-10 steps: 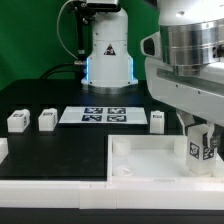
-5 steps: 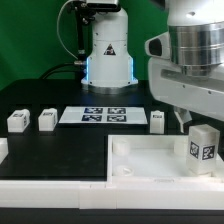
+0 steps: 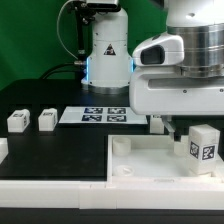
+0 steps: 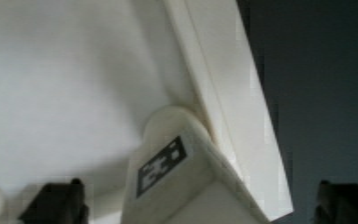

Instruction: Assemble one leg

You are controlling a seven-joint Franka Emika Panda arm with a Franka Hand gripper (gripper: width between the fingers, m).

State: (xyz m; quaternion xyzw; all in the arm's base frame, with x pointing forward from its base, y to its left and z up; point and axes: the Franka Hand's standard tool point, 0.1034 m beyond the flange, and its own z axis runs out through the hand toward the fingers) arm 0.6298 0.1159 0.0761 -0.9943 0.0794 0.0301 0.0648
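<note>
A leg point(image 3: 203, 149), a small white block with a marker tag facing the camera, stands upright in the corner socket of the large flat white square piece point(image 3: 140, 168) at the exterior view's right. My gripper point(image 3: 172, 128) is around its top, mostly hidden under the hand, touching nothing. In the wrist view the gripper point(image 4: 202, 203) is open, both dark fingers point(image 4: 59, 201) spread wide. The leg's tagged face point(image 4: 163, 166) and the square piece's edge point(image 4: 220, 90) lie between them.
Two loose legs point(image 3: 17, 121) point(image 3: 47, 120) lie at the exterior view's left. A third point(image 3: 157, 122) peeks out behind the hand. The marker board point(image 3: 100, 115) lies in the middle. A white bracket point(image 3: 2, 149) sits at the left edge. The robot base point(image 3: 105, 50) stands behind.
The gripper has let go of the leg and turned. The leg stays upright in the corner socket.
</note>
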